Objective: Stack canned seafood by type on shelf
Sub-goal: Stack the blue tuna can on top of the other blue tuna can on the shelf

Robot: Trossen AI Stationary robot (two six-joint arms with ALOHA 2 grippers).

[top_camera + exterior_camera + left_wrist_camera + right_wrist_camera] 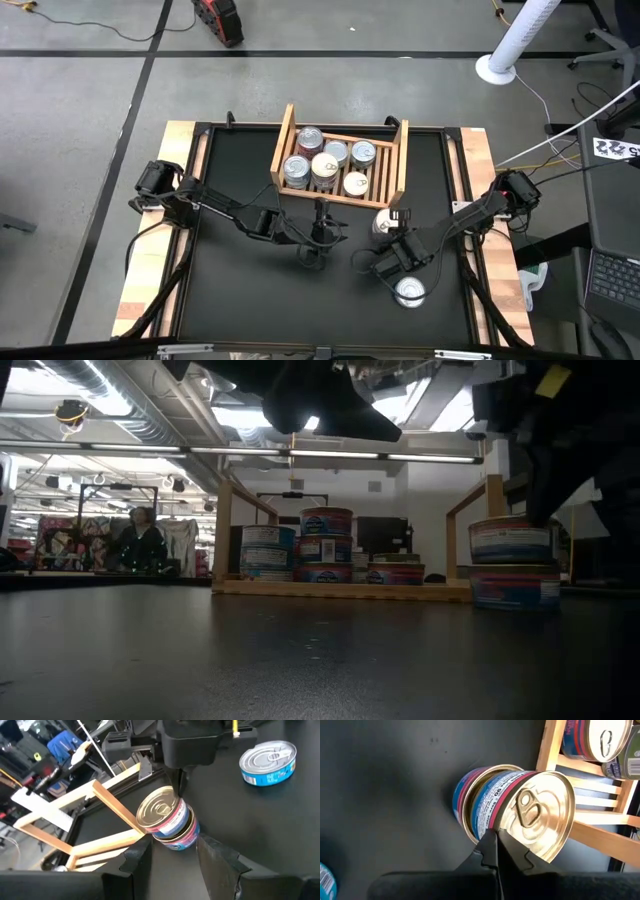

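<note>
The right end effector (496, 845) is pressing its fingers together, with nothing between them, against the rim of the top tin (535, 812) of a two-tin stack (385, 222) standing on the desk (240, 300) just outside the shelf (400, 160). In the right wrist view the top tin is sitting askew, overhanging the lower tin (470, 800) toward the shelf's side board. My judgement: a further nudge from these closed fingertips could slide it off the lower tin, sending it rolling across the desk or jamming it against the board. Closed fingers also cannot lift it, so they would need to reopen first.

The left end effector (172, 855) is hovering with its fingers spread and empty, the same stack lying just ahead of it, between its tips and the right end effector. If both arms are closing on that one stack, they risk colliding.

A blue-labelled tin (409, 291) is lying apart on the desk, beside the right end effector. More than six tins (325, 165) are sitting inside the shelf.

In the high view the arms are covering much of the stack. The low view is cutting off both end effectors above, and whether the fingertips are actually touching the lid is hard to make out.
</note>
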